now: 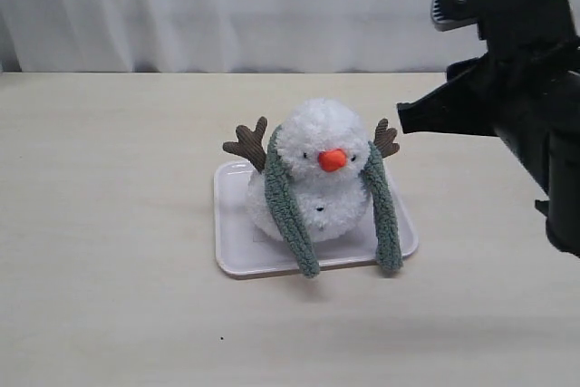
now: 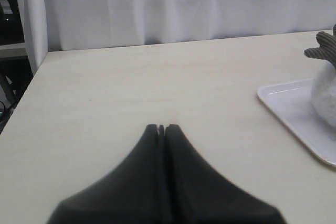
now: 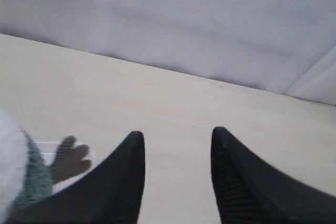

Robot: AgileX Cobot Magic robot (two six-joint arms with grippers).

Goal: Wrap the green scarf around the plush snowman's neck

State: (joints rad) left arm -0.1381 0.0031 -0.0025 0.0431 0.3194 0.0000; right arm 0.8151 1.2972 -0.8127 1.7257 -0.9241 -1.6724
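The right gripper hangs closest, jaws wide and empty; the left gripper sits closed on nothing. The green scarf hangs down either side of the plush snowman (on a white tray), uncrossed. I'd pinch one end low and cross it under the nose.

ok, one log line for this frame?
fuzzy grey-green knit scarf: draped over neck of fluffy white plush snowman, ends hanging in front uncrossed | left end effector: shut, empty | right end effector: open, empty
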